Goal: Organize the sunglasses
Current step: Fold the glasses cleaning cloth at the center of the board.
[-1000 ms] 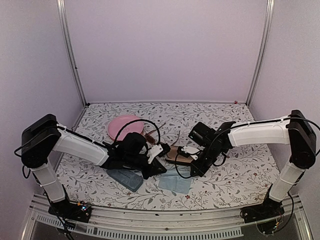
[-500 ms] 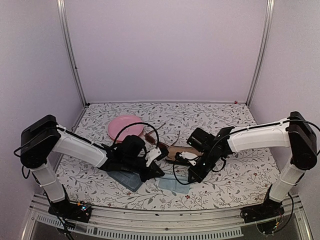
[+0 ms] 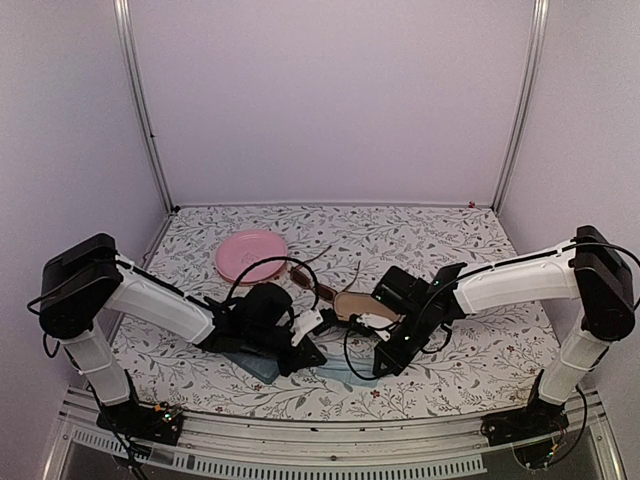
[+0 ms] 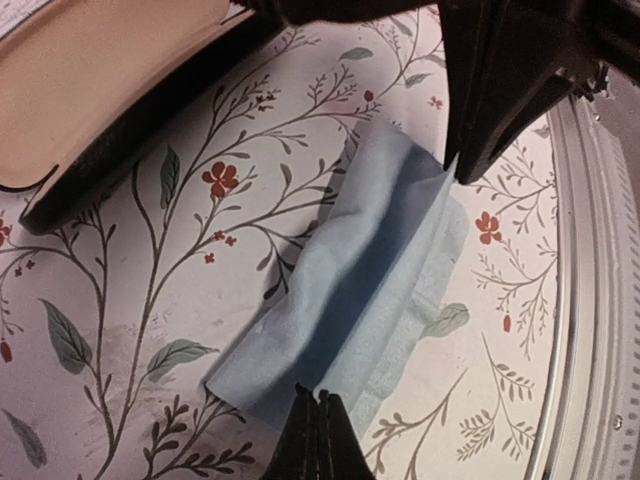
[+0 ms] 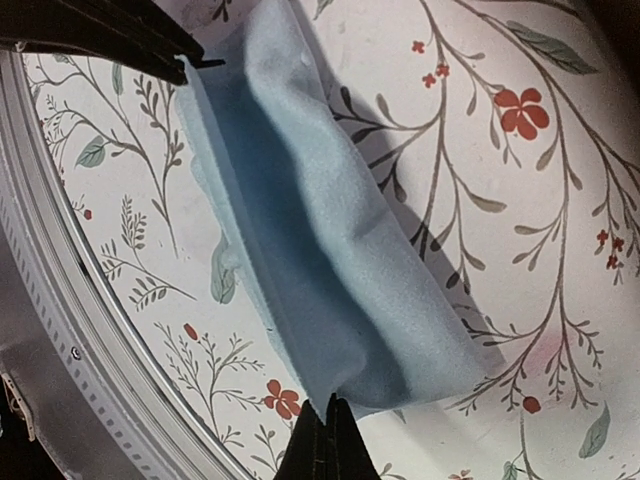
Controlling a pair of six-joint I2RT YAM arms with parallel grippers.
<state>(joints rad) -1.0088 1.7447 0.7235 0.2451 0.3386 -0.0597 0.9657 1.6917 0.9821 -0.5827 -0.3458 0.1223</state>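
Observation:
The reddish-brown sunglasses [image 3: 308, 276] lie on the table with their thin arms spread, just beyond the open black case [image 3: 352, 304] with its tan lining. Both grippers sit nearer the front edge, on a light blue cloth [image 3: 347, 371]. My left gripper [image 4: 318, 402] is shut on one corner of the cloth [image 4: 350, 280]. My right gripper [image 5: 328, 408] is shut on the opposite corner of the cloth [image 5: 320, 240]. The cloth hangs folded between them, just above the table.
A pink plate [image 3: 250, 252] sits at the back left. A grey-blue case [image 3: 248, 362] lies under the left wrist. The open case's black rim [image 4: 110, 170] is close beside the cloth. The metal rail [image 5: 60, 330] of the front edge runs right by it.
Both grippers have moved toward the front edge and lower, carrying the cloth's corners with them. The cloth has gone from lying flat to being folded over.

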